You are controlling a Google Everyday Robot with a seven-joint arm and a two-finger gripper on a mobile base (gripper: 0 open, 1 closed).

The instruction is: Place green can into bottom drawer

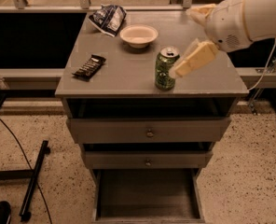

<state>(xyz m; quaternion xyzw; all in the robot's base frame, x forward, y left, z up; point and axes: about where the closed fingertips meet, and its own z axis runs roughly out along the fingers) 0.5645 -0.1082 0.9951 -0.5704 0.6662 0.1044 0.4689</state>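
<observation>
Gripper, fingers spread apart and empty, hangs beside upright green can; lower fingertip nearly touches its side.

Cream tool beside mottled green can, grey bottom drawer

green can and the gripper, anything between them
Nothing, in the camera view: the open gripper hangs just right of the green can, its lower finger almost at the can's side.
</observation>
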